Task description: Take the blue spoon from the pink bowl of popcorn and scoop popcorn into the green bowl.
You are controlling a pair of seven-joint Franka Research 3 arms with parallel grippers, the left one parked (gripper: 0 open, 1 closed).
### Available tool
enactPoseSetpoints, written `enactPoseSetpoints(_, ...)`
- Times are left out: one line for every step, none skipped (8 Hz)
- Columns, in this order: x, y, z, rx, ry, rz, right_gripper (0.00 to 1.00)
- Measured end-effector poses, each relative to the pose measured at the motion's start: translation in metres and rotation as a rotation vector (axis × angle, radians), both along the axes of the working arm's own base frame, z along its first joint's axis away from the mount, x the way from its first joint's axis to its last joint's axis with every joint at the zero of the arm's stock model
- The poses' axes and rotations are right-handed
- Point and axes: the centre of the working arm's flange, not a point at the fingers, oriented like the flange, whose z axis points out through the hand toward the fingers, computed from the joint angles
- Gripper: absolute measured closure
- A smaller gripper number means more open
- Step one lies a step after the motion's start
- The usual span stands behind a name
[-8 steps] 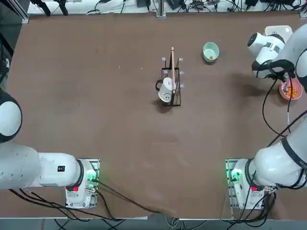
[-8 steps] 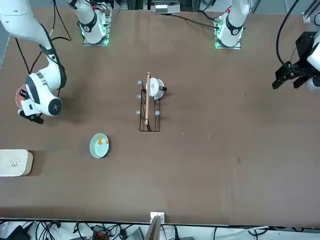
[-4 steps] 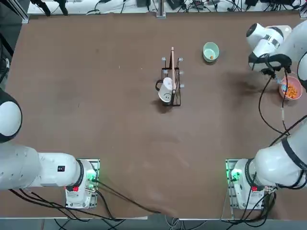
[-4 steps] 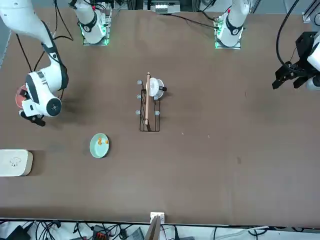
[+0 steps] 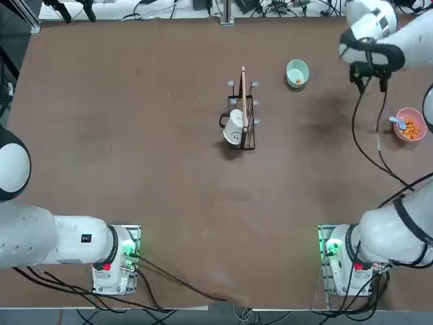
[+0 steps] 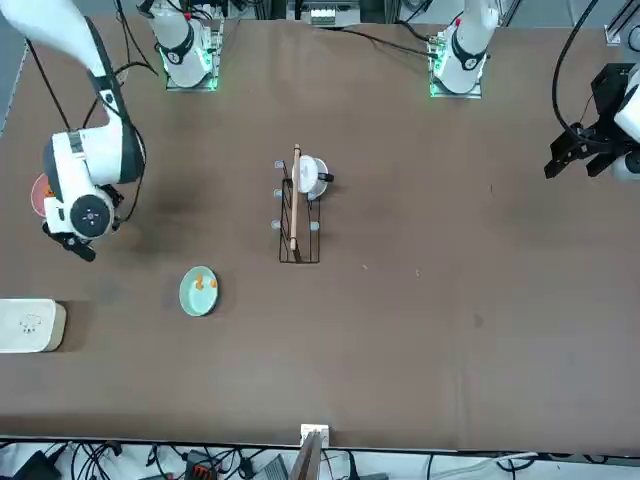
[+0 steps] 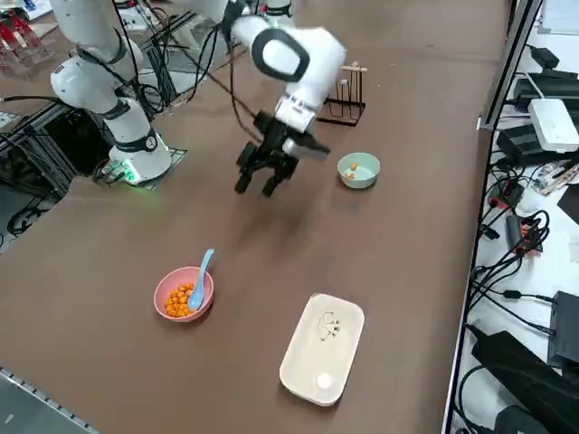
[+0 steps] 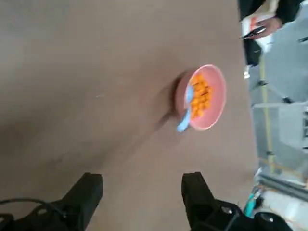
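The pink bowl (image 5: 410,126) (image 7: 184,295) (image 8: 207,98) stands near the table's right edge, filled with orange popcorn (image 7: 181,298) (image 8: 200,93). The blue spoon (image 5: 398,122) (image 7: 201,274) (image 8: 185,113) lies in it, its handle leaning over the rim. The green bowl (image 5: 297,72) (image 6: 199,291) (image 7: 358,169) holds a few popcorn pieces. My right gripper (image 5: 369,80) (image 7: 258,186) (image 8: 142,197) hangs open and empty above the bare table, between the two bowls and well clear of the spoon. In the front view the arm hides most of the pink bowl (image 6: 38,195).
A black wire rack (image 5: 242,122) (image 6: 297,215) with a white smiley mug (image 5: 234,130) stands mid-table. A white rounded-square box (image 6: 30,325) (image 7: 322,348) lies at the far right corner. A person's hand (image 8: 269,21) shows beyond the table edge.
My right gripper opened over the pink bowl, then rose and moved away toward the far side of the table. The blue spoon stays in the pink bowl.
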Motion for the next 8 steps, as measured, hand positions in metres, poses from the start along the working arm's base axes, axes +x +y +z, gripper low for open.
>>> enactPoseSetpoints(0.008, 0.021, 0.019, 0.124, -0.009, -0.022, 0.00)
enactPoseSetpoints(0.014, 0.037, 0.038, 0.253, -0.014, -0.016, 0.00)
enactPoseSetpoints(0.016, 0.048, 0.054, 0.384, -0.015, 0.007, 0.00)
enactPoseSetpoints(0.018, 0.057, 0.070, 0.512, -0.020, 0.042, 0.00)
enactPoseSetpoints(0.022, 0.063, 0.092, 0.603, -0.043, 0.112, 0.00)
enactPoseSetpoints(0.029, 0.064, 0.123, 0.654, -0.088, 0.179, 0.00)
enactPoseSetpoints(0.034, 0.062, 0.159, 0.680, -0.135, 0.223, 0.00)
enactPoseSetpoints(0.038, 0.059, 0.200, 0.692, -0.186, 0.263, 0.00)
